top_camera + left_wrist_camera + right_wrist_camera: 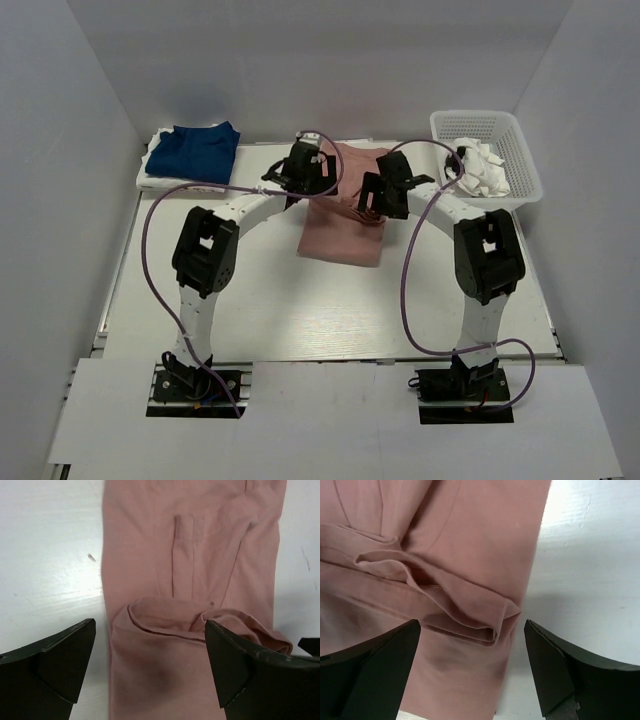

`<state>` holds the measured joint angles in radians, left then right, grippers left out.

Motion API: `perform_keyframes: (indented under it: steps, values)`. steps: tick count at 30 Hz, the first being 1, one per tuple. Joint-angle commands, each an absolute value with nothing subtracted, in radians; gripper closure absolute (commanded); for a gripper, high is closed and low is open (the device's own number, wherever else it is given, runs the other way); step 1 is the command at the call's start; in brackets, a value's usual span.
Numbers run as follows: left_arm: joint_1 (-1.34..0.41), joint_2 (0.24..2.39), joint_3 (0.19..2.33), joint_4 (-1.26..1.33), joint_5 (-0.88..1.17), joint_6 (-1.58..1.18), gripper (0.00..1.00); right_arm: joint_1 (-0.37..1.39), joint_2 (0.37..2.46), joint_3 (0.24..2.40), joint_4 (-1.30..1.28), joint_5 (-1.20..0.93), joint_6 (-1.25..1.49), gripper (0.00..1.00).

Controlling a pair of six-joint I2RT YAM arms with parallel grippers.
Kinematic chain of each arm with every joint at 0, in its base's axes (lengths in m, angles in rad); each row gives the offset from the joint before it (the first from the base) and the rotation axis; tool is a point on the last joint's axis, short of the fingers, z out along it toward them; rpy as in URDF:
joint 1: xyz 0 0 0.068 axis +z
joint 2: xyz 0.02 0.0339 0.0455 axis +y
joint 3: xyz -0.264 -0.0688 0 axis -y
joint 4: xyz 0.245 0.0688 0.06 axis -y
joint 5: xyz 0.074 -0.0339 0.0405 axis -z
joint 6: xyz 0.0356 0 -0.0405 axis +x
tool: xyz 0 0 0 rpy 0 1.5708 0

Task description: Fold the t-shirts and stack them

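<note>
Top view: white desk [250, 310] boxed in by plain white walls [60, 150], pretty tight booth. The pink shirt [345, 235] lies mid-desk toward the back, folded into a long strip, soft and matte. The navy shirt [195, 150] sits folded on a white shirt [148, 175] in the back-left corner. Back-right there's a white plastic mesh basket [524, 160] with crumpled white cloth [482, 170] in it. Open desk in front of the pink one.

Left wrist: left claw [150, 640] spread wide, gripping nothing, above a rolled fold of the pink shirt. The shirt's left edge runs straight, with bare desk beside it.

Right wrist: right claw [472, 635] is also wide apart and holding nothing. It's over a wrinkled hem fold at the shirt's right edge, bare desk just beyond.
</note>
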<state>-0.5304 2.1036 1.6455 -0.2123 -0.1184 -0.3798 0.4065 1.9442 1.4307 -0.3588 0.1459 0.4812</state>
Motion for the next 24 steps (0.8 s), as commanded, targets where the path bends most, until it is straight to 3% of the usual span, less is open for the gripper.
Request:
perform_keyframes:
  steps: [1,5,7,11,17,21,24]
  values:
    - [-0.494,2.094,1.787,-0.346,-0.147,-0.362,0.00,0.406,1.898,1.486,-0.336,0.108,0.422,0.10]
    - [-0.485,1.975,1.705,-0.405,-0.192,-0.377,0.00,0.434,1.807,1.357,-0.229,-0.073,0.379,0.10]
    - [-0.485,1.893,1.550,-0.355,-0.192,-0.403,0.00,0.448,1.770,1.286,-0.181,-0.142,0.374,0.10]
    - [-0.485,1.738,1.271,-0.281,-0.123,-0.437,0.00,0.479,1.747,1.247,-0.225,-0.114,0.408,0.10]
    - [-0.485,1.738,1.172,-0.290,0.032,-0.474,0.00,0.468,1.577,0.993,-0.175,-0.063,0.537,0.10]
    - [-0.508,1.790,1.163,-0.279,0.060,-0.465,0.10,0.466,1.557,0.904,-0.126,-0.135,0.592,0.10]
    - [-0.497,1.844,1.163,-0.279,0.100,-0.474,0.24,0.462,1.586,0.882,-0.141,-0.149,0.633,0.10]
